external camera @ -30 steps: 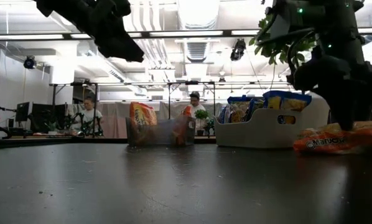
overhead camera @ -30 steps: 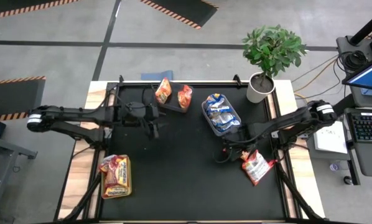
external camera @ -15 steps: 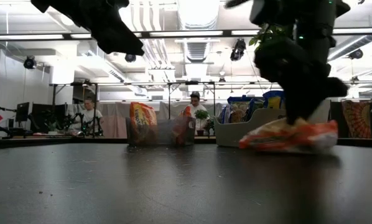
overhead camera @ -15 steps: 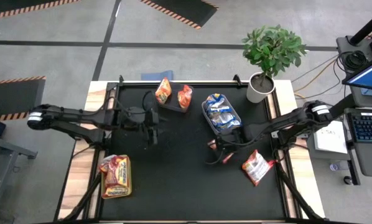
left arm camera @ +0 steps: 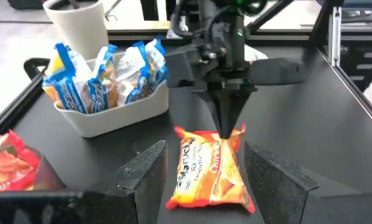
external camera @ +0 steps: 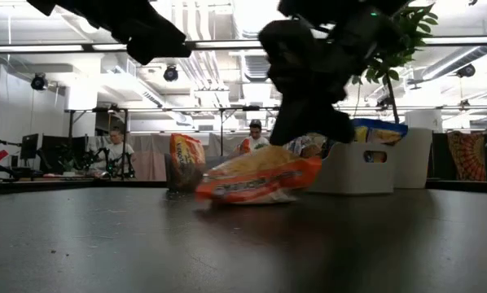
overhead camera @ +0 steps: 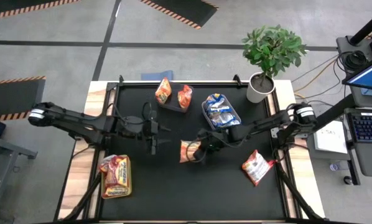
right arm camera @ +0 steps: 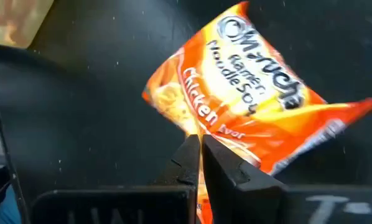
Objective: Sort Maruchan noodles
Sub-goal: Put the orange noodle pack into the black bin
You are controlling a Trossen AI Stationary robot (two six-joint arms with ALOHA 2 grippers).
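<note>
One orange packet (overhead camera: 189,150) lies near the middle of the black table (overhead camera: 173,193), printed "Maruchan Ramen Noodle Soup" and "Chicken flavor" as the right wrist view shows it (right arm camera: 248,124). The right gripper (overhead camera: 200,149) sits at that packet's edge with its fingers (right arm camera: 195,163) pressed together; they meet right at the packet's edge, and plastic is pinched between them. In the low view the packet (external camera: 256,179) rests on the tabletop with one end tilted up under the dark gripper (external camera: 304,122).

Just across from it, the left gripper (overhead camera: 153,127) hovers over the table with its two fingers (left arm camera: 145,177) spread apart and nothing between them, facing the packet (left arm camera: 211,171).

Behind the packet stands a white bin (overhead camera: 206,113) packed with blue-and-yellow packets (overhead camera: 221,112); their print is too small to read. Two more orange packets (overhead camera: 163,91) stand upright in a clear bin (external camera: 219,175) at the table's far edge. Another orange packet (overhead camera: 256,167) lies flat near the right edge, well apart from the gripper. At the near left corner a yellow-green bin (overhead camera: 129,177) holds red packets (overhead camera: 114,174).

A potted plant (overhead camera: 270,53) stands beyond the white bin at the far right corner.
</note>
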